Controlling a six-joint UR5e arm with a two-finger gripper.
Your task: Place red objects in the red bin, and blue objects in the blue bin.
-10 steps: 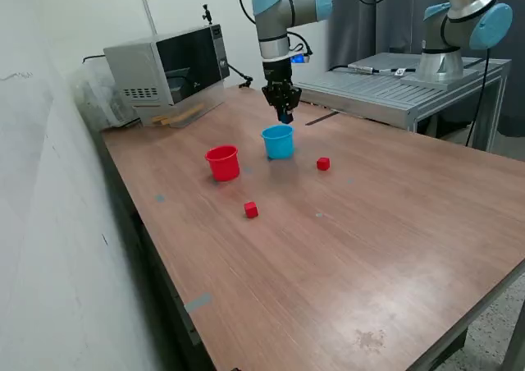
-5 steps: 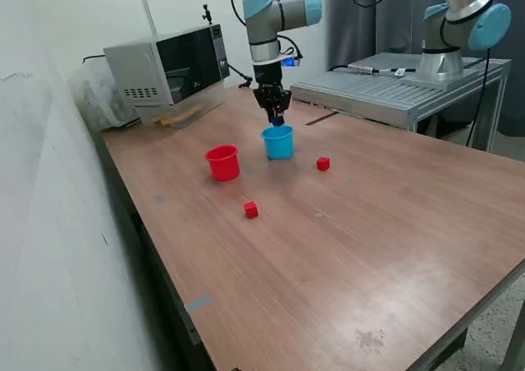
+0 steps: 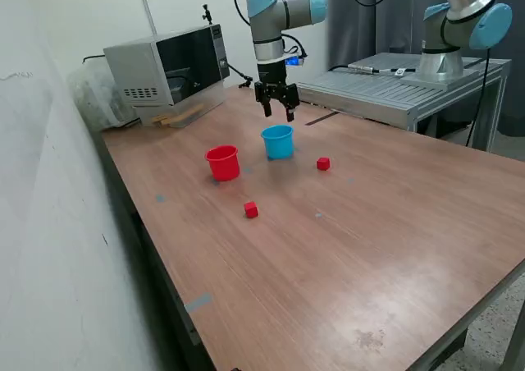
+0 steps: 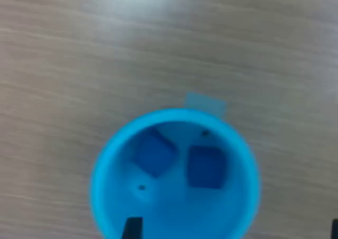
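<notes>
Two dark blue cubes [image 4: 154, 152] [image 4: 206, 166] lie side by side at the bottom of the light blue cup [image 3: 278, 142], which stands upright on the wooden table [image 3: 394, 223]. The gripper [image 3: 276, 108] hangs just above the cup, its jaws spread apart and holding nothing. The red cup [image 3: 223, 162] stands near the blue cup, toward the exterior view's left. One red cube [image 3: 323, 164] rests near the blue cup on its other side; a second red cube [image 3: 251, 211] sits in front of it. A microwave [image 3: 168, 71] stands behind the cups.
</notes>
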